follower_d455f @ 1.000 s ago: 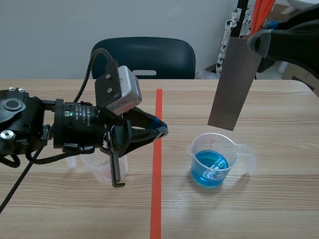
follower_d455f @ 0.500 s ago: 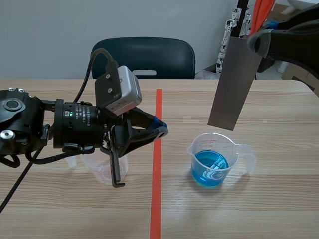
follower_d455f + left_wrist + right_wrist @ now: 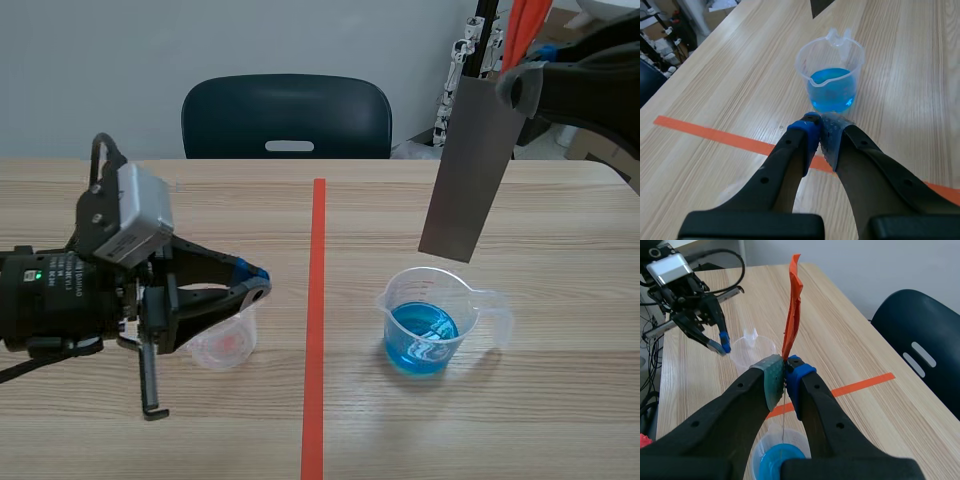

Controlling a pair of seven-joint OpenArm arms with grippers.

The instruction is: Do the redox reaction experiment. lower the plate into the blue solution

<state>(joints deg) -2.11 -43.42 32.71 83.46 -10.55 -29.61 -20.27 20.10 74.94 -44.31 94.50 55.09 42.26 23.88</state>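
A grey metal plate (image 3: 468, 170) hangs tilted over the right of the table, its top end pinched in my right gripper (image 3: 512, 88). Its lower edge stops just above the rim of a clear beaker of blue solution (image 3: 425, 325). In the right wrist view my right gripper (image 3: 786, 367) is shut on the plate (image 3: 783, 410), which shows edge-on as a thin line running to the blue beaker (image 3: 777, 462). My left gripper (image 3: 255, 282) is shut on nothing, left of the tape line. From the left wrist, my left gripper (image 3: 820, 125) points at the blue beaker (image 3: 832, 85).
An empty clear beaker (image 3: 225, 342) stands under my left gripper's fingers, also seen as the empty beaker (image 3: 752, 350) from the right wrist. An orange strip (image 3: 792, 305) rises by my right gripper. A dark chair (image 3: 288, 115) stands behind the table.
My left arm has drawn back to the left, away from the tape line, still partly covering the empty beaker. The right arm and plate have not moved.
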